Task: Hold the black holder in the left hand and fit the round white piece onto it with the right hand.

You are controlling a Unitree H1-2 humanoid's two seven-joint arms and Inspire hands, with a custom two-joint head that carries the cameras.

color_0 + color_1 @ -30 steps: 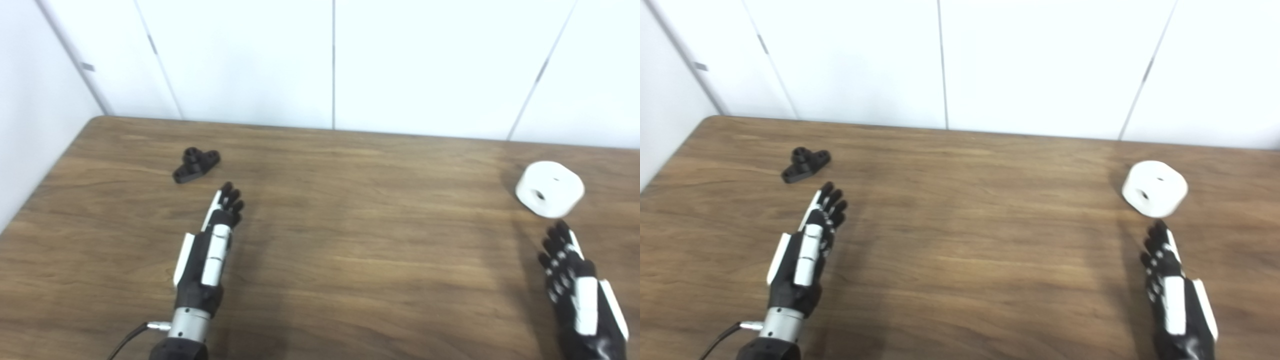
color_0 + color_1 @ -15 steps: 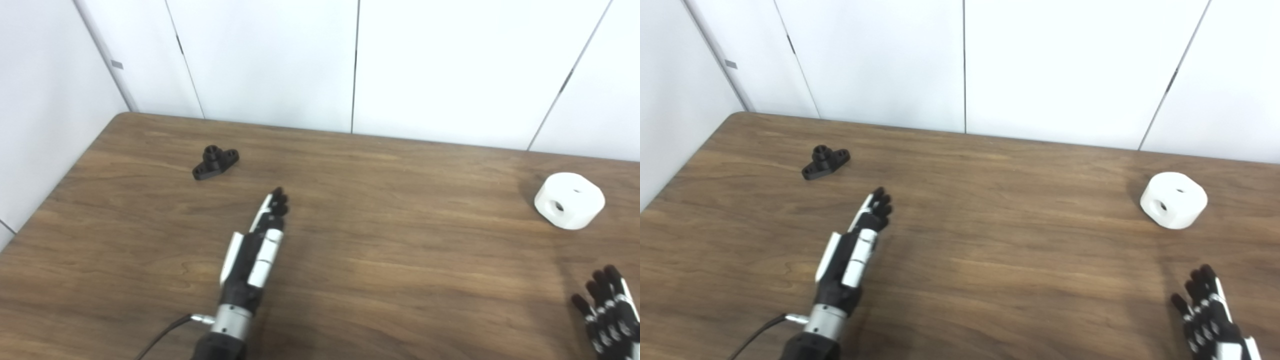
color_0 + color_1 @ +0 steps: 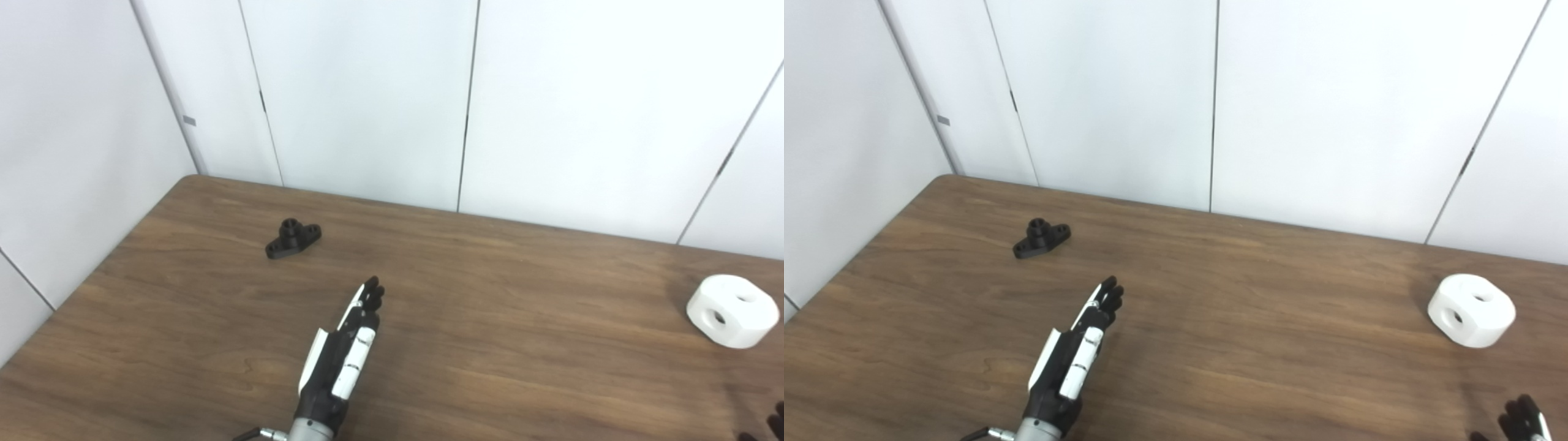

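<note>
The black holder (image 3: 293,239) lies on the wooden table (image 3: 490,318) at the far left, with its round boss pointing up. My left hand (image 3: 343,361) is stretched flat, fingers straight, well short of the holder and to its right; it is open and holds nothing. The round white piece (image 3: 1471,310) sits at the right side of the table, a hole in its side facing me. Only the fingertips of my right hand (image 3: 1519,419) show at the bottom right corner, spread apart and holding nothing, nearer to me than the white piece.
White wall panels stand close behind the table's far edge and along its left side. The table's left corner is rounded. A thin cable runs from my left wrist at the bottom edge.
The whole picture has shifted as the camera tilted up and left. My right hand has pulled back from the white piece toward the bottom edge. The holder and white piece lie unmoved.
</note>
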